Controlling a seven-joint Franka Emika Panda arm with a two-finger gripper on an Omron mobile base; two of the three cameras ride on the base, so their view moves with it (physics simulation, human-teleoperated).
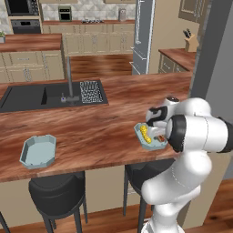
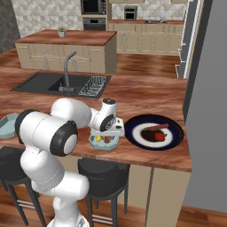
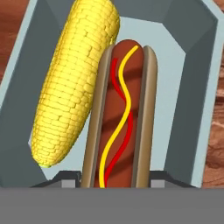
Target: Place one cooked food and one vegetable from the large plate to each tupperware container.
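While the tool (image 3: 114, 183) straddles the reddish-brown sausage in a tan bun (image 3: 120, 118) beside the yellow corn cob (image 3: 76, 83) inside the near pale blue-grey octagonal tray (image 3: 197, 65), I cannot tell whether its grip is released. This tray looks filled. Next comes lifting clear and reaching for the wide dark navy plate (image 2: 174, 141).

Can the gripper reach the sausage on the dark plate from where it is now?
Probably yes: the large plate lies just beside the tray under the gripper, and its sausage lies uncovered.

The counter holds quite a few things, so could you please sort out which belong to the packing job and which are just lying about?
Job:
- corn cob and hot dog in the near tray
- empty tray
- dark plate with stick sausage and red vegetable

Lying about:
- sink, faucet
- dish rack
- knife block
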